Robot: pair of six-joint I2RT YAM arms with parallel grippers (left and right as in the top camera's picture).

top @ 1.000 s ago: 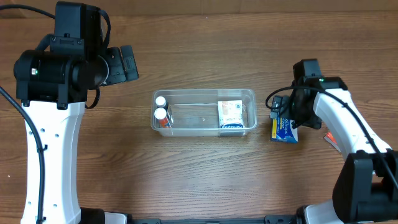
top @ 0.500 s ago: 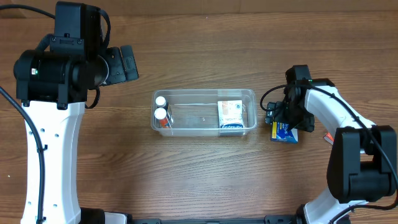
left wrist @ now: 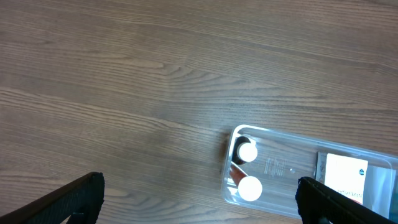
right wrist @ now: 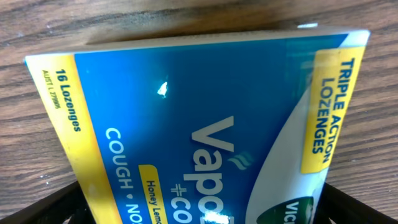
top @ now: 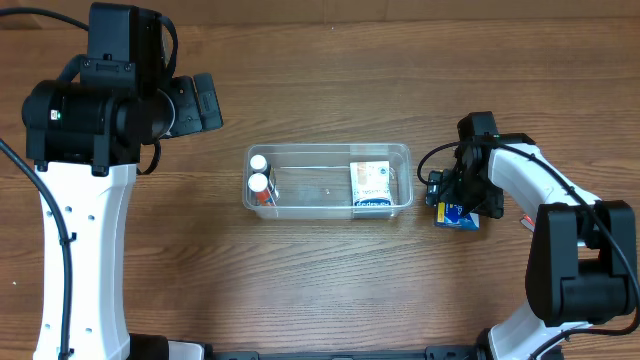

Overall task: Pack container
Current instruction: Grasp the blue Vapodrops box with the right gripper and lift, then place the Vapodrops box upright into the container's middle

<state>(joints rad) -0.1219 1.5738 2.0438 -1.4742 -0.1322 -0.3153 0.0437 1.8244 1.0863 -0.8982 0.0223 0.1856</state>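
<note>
I see a blue lozenge box (top: 458, 215) toward the woodgrain desk's (top: 320, 80) right edge, and a small orange item (top: 531, 224) closer to that edge.

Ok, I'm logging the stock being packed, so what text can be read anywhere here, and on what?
On the blue lozenge box, in the right wrist view:
"TRIPLE ACTION LOZENGES"
"16 Lozenges"
"Vapo", cut off
"COUGH", then cut off
"Honey Lem", cut off
Tiny print beside "16 Lozenges": too small to read.
White box in the container: print too blurred.

Even, bright lighting, sharp views; small glare spots on the blue box (right wrist: 199, 124).
</note>
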